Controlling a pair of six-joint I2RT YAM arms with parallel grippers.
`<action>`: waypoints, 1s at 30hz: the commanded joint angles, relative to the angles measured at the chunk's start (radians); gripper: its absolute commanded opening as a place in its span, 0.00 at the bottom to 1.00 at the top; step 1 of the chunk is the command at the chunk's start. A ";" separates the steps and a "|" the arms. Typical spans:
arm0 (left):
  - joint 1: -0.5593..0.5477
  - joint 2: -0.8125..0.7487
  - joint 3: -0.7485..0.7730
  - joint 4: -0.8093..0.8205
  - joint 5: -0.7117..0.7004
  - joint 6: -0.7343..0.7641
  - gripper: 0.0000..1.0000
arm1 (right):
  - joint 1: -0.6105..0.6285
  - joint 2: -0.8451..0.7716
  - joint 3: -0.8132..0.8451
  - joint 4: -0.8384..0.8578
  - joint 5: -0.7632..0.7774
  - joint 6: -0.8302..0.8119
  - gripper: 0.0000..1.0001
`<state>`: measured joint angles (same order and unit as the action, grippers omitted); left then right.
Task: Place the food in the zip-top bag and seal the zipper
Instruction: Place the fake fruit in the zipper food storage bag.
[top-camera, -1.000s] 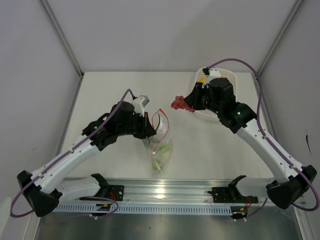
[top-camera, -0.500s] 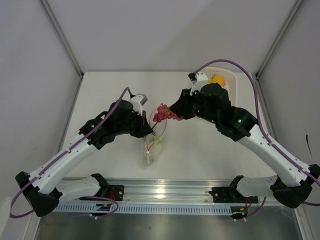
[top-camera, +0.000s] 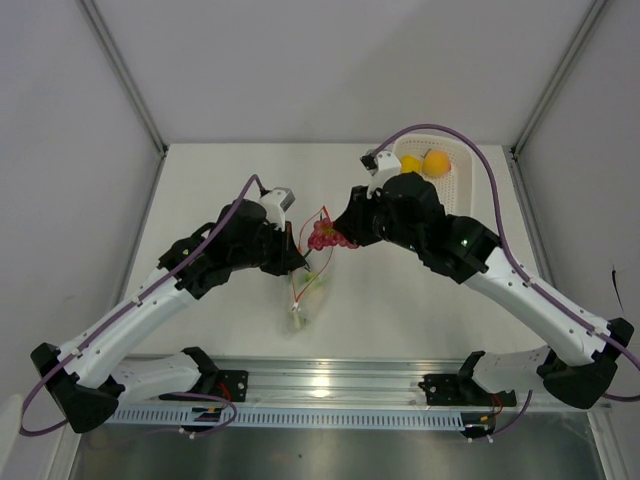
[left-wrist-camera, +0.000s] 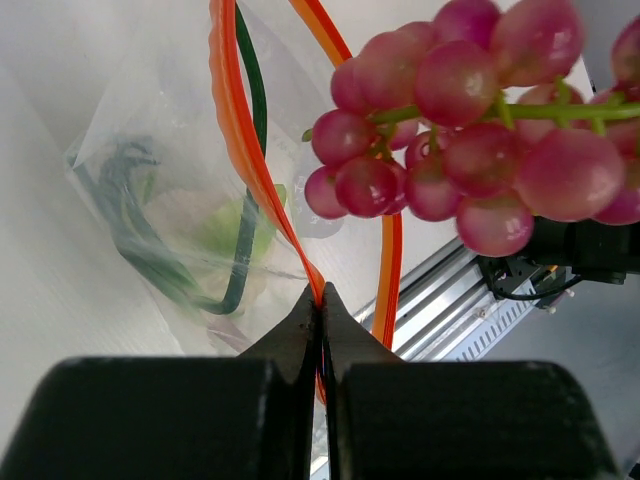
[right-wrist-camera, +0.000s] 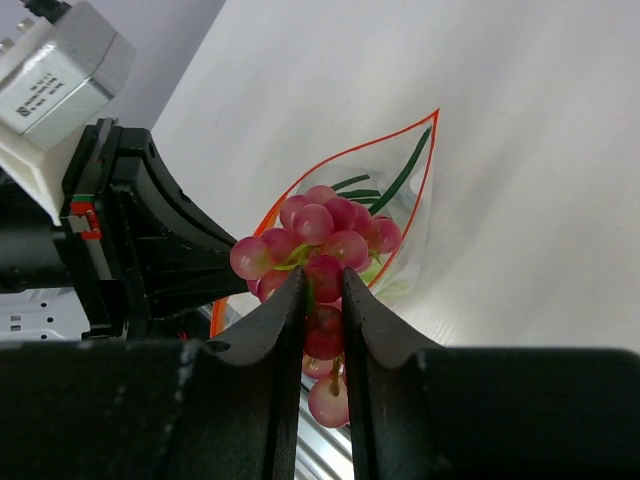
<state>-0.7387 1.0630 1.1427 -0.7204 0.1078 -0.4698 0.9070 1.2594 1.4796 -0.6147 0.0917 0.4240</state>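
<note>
We find the left gripper (left-wrist-camera: 322, 300) pinched tight on the zipper (left-wrist-camera: 236, 150), holding up one lip of the zip-top bag (top-camera: 304, 296) so that its mouth gapes in a leaf shape above the table (top-camera: 210, 180). The right gripper (right-wrist-camera: 322, 288) is clamped narrow on the stem of a bunch of red grapes (right-wrist-camera: 322, 240), which hangs over the open mouth. In the right wrist view we see it framed by the orange strip. Inside the bag lie green stalks (left-wrist-camera: 125, 215) and a pale leafy piece (left-wrist-camera: 235, 235). At the far right the white basket (top-camera: 462, 190) holds two more pieces, side by side: the orange-yellow round fruit (top-camera: 436, 162) and the yellow piece (top-camera: 410, 164).
</note>
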 joint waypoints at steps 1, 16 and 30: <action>0.005 -0.009 0.040 0.030 0.013 0.002 0.01 | 0.006 0.029 0.015 0.053 0.014 -0.011 0.22; 0.005 -0.001 0.055 0.062 0.072 -0.026 0.01 | 0.042 0.242 0.067 0.058 0.104 0.079 0.37; 0.005 -0.020 0.019 0.072 0.067 -0.027 0.01 | -0.014 0.152 0.104 -0.011 0.232 0.047 0.66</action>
<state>-0.7380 1.0649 1.1522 -0.6979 0.1608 -0.4808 0.9428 1.4971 1.5326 -0.6212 0.2375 0.4900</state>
